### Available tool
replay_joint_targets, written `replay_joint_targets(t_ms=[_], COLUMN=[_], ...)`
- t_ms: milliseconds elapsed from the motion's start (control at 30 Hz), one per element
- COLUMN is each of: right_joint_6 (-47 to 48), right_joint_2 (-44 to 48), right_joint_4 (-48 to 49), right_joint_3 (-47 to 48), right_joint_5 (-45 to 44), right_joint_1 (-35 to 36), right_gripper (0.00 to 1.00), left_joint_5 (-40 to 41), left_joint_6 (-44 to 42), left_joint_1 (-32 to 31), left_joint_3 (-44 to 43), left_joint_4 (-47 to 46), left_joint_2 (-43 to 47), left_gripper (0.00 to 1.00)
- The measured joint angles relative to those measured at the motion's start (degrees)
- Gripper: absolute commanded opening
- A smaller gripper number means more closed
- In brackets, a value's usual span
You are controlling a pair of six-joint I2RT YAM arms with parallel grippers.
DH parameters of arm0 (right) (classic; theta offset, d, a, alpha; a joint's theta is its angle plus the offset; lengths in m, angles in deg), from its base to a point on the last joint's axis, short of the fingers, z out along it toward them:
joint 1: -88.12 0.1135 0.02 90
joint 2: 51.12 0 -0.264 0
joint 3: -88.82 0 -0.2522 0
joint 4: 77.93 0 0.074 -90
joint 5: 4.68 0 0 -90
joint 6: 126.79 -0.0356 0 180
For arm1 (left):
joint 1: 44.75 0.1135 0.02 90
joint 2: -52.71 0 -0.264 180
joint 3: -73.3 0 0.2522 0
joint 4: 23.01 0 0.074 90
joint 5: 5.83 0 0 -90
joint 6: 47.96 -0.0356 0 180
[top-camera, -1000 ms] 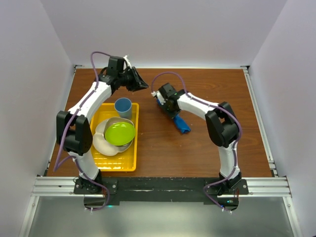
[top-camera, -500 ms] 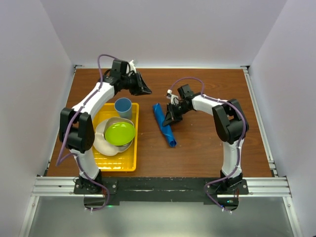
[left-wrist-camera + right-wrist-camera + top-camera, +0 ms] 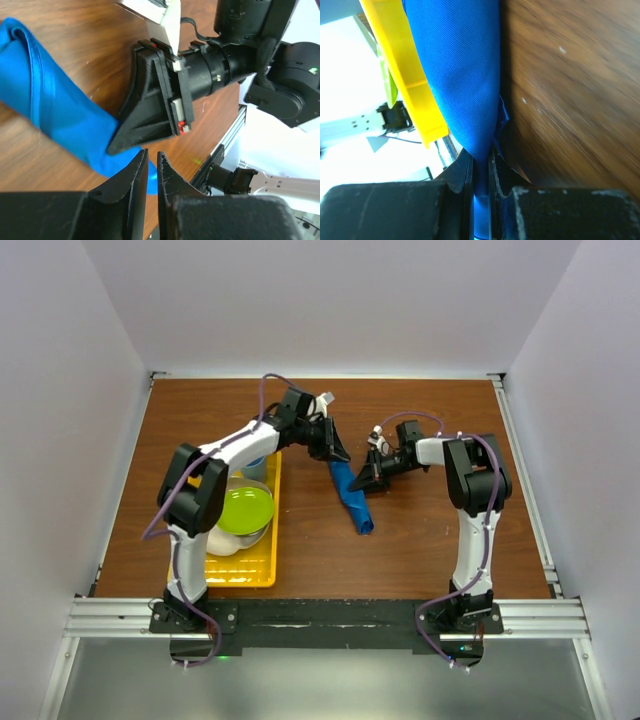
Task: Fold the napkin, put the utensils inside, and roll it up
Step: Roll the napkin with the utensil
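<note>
The napkin point(image 3: 352, 502) lies as a narrow bright blue roll on the brown table, right of the yellow tray. My right gripper point(image 3: 366, 480) is shut on the roll's side; the right wrist view shows blue cloth point(image 3: 460, 75) pinched between its fingers point(image 3: 481, 165). My left gripper point(image 3: 338, 453) is shut, its tips point(image 3: 151, 157) just over the roll's far end point(image 3: 55, 110), close to the right gripper point(image 3: 112, 147). I cannot tell if the left tips touch the cloth. The fork is not in view.
The yellow tray point(image 3: 276, 540) stands at the left and holds a lime-green bowl point(image 3: 245, 512) on a white dish point(image 3: 215, 540). The blue cup point(image 3: 258, 468) is mostly hidden behind my left arm. The tray's rim point(image 3: 405, 75) shows just beyond the napkin in the right wrist view.
My left arm has swung right from the back left to the napkin's far end. My right gripper has drawn right with the napkin, which has shifted slightly right.
</note>
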Motion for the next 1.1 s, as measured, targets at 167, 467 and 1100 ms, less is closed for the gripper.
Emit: replay_joint_targets(t_ms=[167,467,1100], right_joint_6=[2.8,6.38,16.59], right_joint_2=[-0.52,-1.29,21.66], right_joint_4=[-2.99,-7.82,-23.19], right_joint_3=[0.81,2.84,5.64], right_joint_5=[1.09,0.57,-50.95], right_joint_1=[-1.81,-2.49,10.86], right_gripper=[0.08,0.28,0.98], left_joint_5=[0.13,0.9,0.98], left_joint_6=[1.92,4.11,3.37], left_joint_1=[-0.15,0.04,-0.02], left_joint_3=[0.26,0.28,-5.79], left_joint_4=[-5.11,-11.02,-10.75], left_joint_2=[-4.48,-10.71,-16.37], left_gripper=[0.16,0.15,0.15])
